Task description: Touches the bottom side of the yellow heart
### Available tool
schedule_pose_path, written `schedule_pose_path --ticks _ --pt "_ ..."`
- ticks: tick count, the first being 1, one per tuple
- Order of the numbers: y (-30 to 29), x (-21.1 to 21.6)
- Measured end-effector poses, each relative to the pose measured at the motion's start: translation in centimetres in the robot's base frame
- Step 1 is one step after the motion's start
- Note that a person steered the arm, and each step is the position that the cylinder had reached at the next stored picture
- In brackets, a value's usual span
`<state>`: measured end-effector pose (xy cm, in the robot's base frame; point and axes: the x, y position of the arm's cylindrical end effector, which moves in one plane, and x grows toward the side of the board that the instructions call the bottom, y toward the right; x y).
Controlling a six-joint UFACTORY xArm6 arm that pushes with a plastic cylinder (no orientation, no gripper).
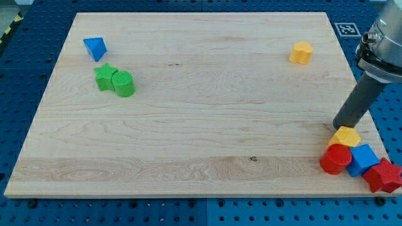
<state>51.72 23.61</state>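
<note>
**Tip parked at the lower right cluster, far from the yellow heart**

Nearest the camera, at the board's bottom right corner, sat a tight cluster of four blocks. Lowest was a red star-like block (384,176), hanging partly over the board's right edge; its exact shape was hard to read from this angle, so I call it a star with some doubt. Just to its upper left lay a blue cube (363,158), and touching that on the view's left stood a red cylinder (335,159). Above those two, a yellow hexagonal block (345,136) rested against them.

My tip (339,127) stood on the wooden board (201,125) at the upper left edge of that yellow hexagonal block, touching it or very nearly so. The rod rose from there toward the view's upper right, up to the arm's grey collar at the frame's right edge. I carry no jaws at all, only this rod, so nothing was clamped or held.

The yellow heart (301,53) lay near the board's top right corner, alone, well apart from my tip and from every other block.

Toward the top left corner was a blue triangular block (95,48). Below it, a green star (105,77) and a green cylinder (124,83) sat touching, the cylinder on the view's right.
</note>
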Motion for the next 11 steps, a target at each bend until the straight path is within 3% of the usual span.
schedule_pose_path --ticks 2,4,6,8,11 --pt "-1.5 -1.7" --pt "-11.0 -11.2" --pt "-11.2 -22.4" --pt "-6.5 -21.9" --pt "-4.4 -19.8"
